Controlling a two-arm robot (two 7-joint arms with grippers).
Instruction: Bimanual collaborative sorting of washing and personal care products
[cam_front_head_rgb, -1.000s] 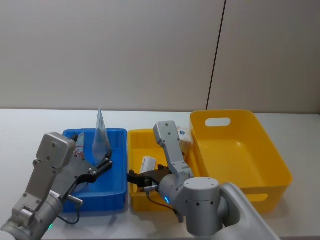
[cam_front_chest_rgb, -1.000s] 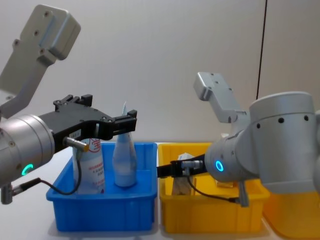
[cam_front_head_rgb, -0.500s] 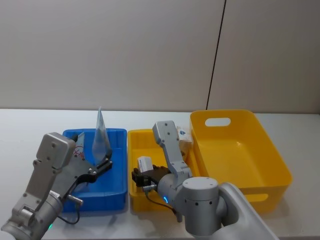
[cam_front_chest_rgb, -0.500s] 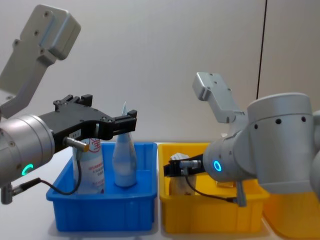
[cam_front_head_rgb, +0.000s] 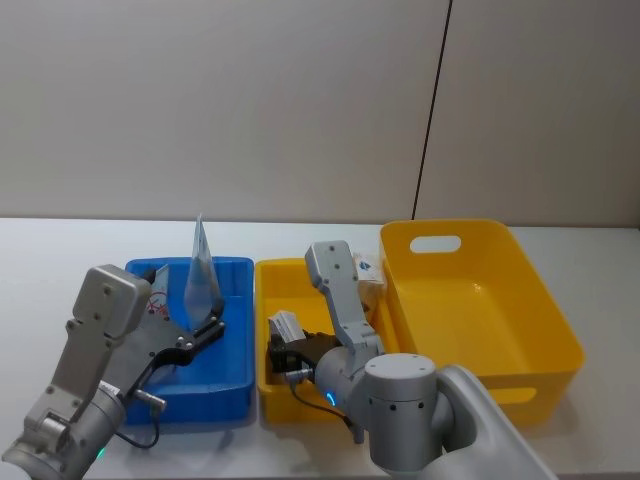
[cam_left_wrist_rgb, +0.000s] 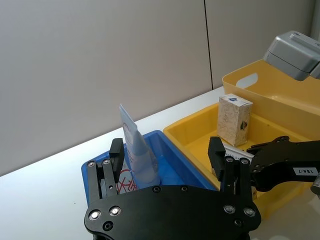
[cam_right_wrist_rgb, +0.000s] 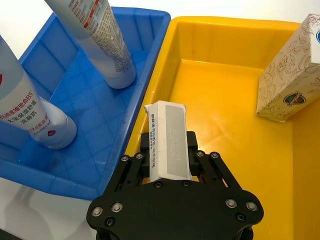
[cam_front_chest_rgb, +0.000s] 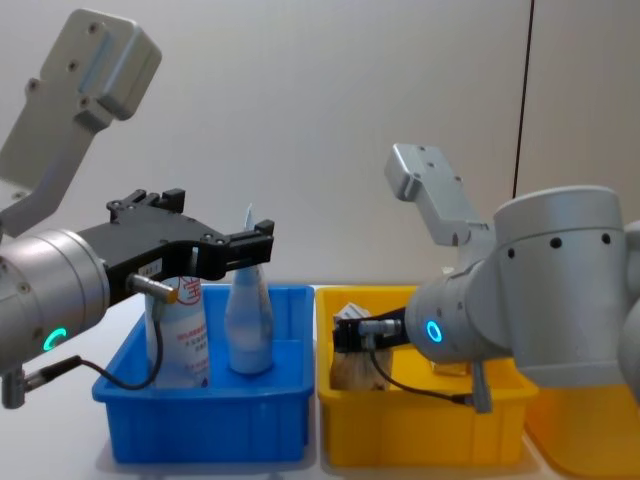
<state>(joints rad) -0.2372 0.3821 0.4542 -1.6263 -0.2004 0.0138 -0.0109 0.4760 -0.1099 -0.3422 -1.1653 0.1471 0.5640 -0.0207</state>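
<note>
The right gripper (cam_right_wrist_rgb: 169, 150) clamped a boxy cardboard carton (cam_front_head_rgb: 284, 325) (long axis along its fingers) at 4 o'clock from the soft tapered tube (cam_front_head_rgb: 201, 275); the left gripper (cam_left_wrist_rgb: 167, 152) gaped.

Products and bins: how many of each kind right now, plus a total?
Squeeze tubes: 2, in the blue bin.
Cartons: 2, one held by the right gripper, one standing in the small yellow bin.
Bins: 3, counting the large yellow bin.
Total: 7.

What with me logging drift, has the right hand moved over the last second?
No. In the chest view the right hand, shut on a carton, stayed in place over the yellow tray.
</note>
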